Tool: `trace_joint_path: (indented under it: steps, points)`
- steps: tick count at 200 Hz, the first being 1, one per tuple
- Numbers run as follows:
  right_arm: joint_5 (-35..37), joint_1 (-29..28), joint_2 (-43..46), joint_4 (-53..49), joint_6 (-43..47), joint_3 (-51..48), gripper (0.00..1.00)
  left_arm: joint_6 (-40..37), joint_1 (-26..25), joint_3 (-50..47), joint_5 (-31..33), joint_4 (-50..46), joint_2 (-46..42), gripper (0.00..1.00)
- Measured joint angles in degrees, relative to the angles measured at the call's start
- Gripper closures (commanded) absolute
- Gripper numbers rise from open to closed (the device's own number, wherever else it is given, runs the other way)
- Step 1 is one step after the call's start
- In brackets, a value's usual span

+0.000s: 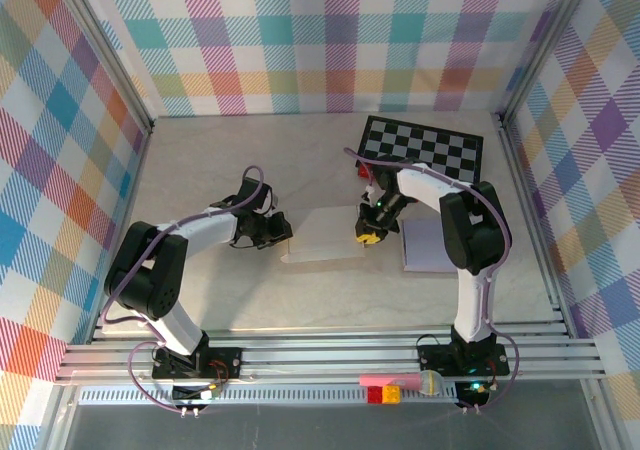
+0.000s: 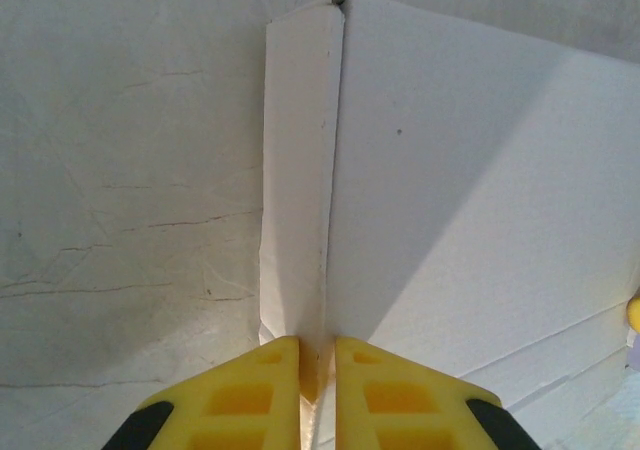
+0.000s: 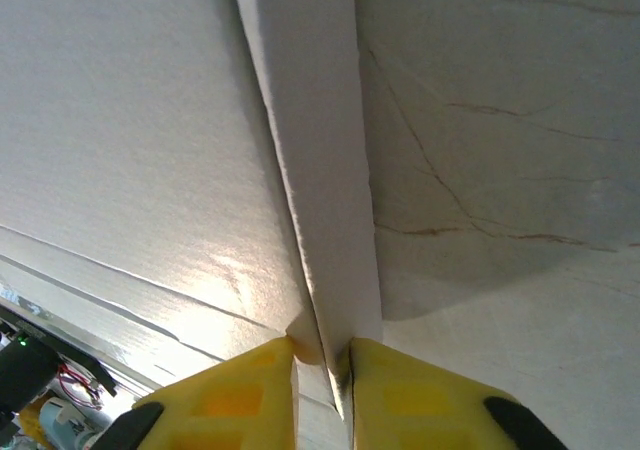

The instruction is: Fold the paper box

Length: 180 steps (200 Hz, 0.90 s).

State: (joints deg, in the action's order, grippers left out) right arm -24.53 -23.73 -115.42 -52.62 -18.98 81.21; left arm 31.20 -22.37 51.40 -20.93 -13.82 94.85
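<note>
Close up, left gripper [image 2: 318,348] pinching a side flap of the paper box [image 2: 480,200], right gripper [image 3: 322,350] pinching the other flap, from above, checkerboard [image 1: 422,148] behind, right arm [image 1: 465,230] covering part of a white sheet [image 1: 428,252]

Checkerboard [image 1: 422,150] at back right; pale sheet [image 1: 428,248] nearer.

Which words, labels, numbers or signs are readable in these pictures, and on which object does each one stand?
None can be read.
The paper box is plain white, the checkerboard carries only black and white squares, and the wall cloth shows only coloured checks.
</note>
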Motion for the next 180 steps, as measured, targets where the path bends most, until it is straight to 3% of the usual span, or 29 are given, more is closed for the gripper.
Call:
trace_joint_path:
  steps: [50,123,180]
  points:
    - [-0.2,1.7,0.0,3.2,0.5,0.0,0.47,-1.0,-0.1,0.0,0.2,0.0,0.0,0.95]
    - [-5.1,4.7,-2.1,4.8,2.1,4.2,0.38,-0.8,-0.2,-0.3,0.5,0.3,-0.2,0.95]
    - [-10.4,4.6,-3.0,7.0,1.9,3.5,0.30,2.3,0.7,-5.8,-0.8,6.9,-3.0,0.95]
